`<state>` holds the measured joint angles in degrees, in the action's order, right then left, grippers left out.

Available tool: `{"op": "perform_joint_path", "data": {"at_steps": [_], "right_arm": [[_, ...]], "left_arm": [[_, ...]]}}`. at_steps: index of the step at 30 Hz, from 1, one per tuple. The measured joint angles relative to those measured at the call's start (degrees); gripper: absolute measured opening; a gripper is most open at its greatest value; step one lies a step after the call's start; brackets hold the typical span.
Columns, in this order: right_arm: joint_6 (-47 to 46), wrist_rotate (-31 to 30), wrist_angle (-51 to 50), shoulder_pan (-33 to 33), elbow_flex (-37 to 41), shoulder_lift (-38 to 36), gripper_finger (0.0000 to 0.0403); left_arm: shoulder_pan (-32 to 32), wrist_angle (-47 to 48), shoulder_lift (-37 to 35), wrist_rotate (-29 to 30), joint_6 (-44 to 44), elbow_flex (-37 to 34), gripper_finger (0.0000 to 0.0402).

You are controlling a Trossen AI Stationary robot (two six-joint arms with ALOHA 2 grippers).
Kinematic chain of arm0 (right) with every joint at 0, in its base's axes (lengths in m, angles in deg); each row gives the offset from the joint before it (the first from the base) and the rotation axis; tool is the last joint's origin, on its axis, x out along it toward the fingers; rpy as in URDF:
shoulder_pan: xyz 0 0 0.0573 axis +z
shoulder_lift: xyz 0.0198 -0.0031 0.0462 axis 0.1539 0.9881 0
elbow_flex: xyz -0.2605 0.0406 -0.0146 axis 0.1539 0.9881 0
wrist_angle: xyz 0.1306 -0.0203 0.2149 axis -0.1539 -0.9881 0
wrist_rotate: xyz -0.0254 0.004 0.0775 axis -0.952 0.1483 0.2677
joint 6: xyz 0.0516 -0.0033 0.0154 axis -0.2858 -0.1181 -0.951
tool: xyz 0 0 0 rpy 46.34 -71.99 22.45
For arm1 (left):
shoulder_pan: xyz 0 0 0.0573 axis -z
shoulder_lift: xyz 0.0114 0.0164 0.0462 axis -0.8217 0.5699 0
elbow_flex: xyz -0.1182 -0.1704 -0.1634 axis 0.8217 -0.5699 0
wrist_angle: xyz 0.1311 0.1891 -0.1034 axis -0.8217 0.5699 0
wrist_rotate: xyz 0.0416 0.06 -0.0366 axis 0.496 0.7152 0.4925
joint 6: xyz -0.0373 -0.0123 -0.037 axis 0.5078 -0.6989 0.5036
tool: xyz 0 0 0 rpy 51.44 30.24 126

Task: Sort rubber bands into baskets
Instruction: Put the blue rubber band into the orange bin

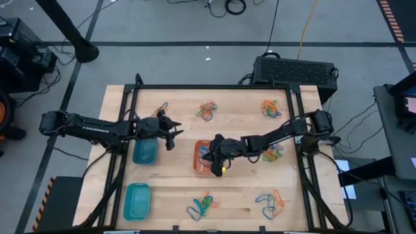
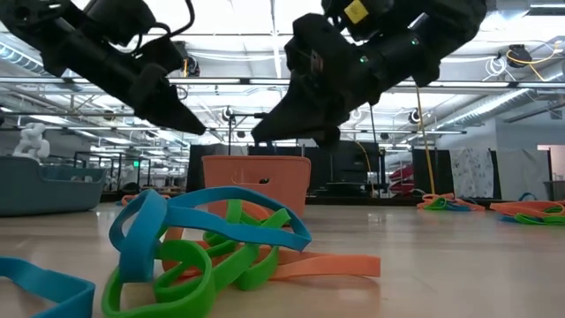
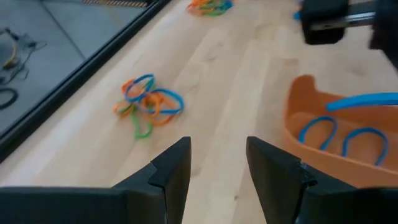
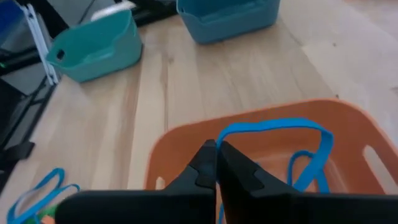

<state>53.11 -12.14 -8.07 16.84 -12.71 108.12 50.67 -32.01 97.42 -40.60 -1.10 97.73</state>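
Right gripper (image 4: 216,163), jaws closed on a blue rubber band (image 4: 273,127), hangs over the orange basket (image 1: 203,158) at frame centre in the high view. Left gripper (image 3: 217,165), jaws apart and empty, hovers left of it beside a teal basket (image 1: 145,151). Band clusters (image 1: 207,110) dot the bench (image 1: 234,195).

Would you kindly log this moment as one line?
right pincer: shut on blue rubber band, over orange basket | left pincer: open, empty, near teal basket
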Motion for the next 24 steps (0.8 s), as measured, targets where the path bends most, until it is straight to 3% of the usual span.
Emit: {"op": "perform_joint_path", "data": {"at_steps": [8,14,24], "right_arm": [[0.00,0.09,-8.91,0.00,-2.25,0.12,0.0005],[2.00,0.24,-15.89,0.00,-6.01,0.10,0.0042],[8.54,0.28,-25.17,0.11,-12.45,0.08,0.0091]], "left_arm": [[-0.82,1.49,0.00,-0.07,1.33,0.05,0.0164],[-0.82,10.44,-0.17,-0.22,1.36,4.27,0.0164],[-0.82,12.01,-0.17,-0.20,4.29,4.78,0.0164]]}}
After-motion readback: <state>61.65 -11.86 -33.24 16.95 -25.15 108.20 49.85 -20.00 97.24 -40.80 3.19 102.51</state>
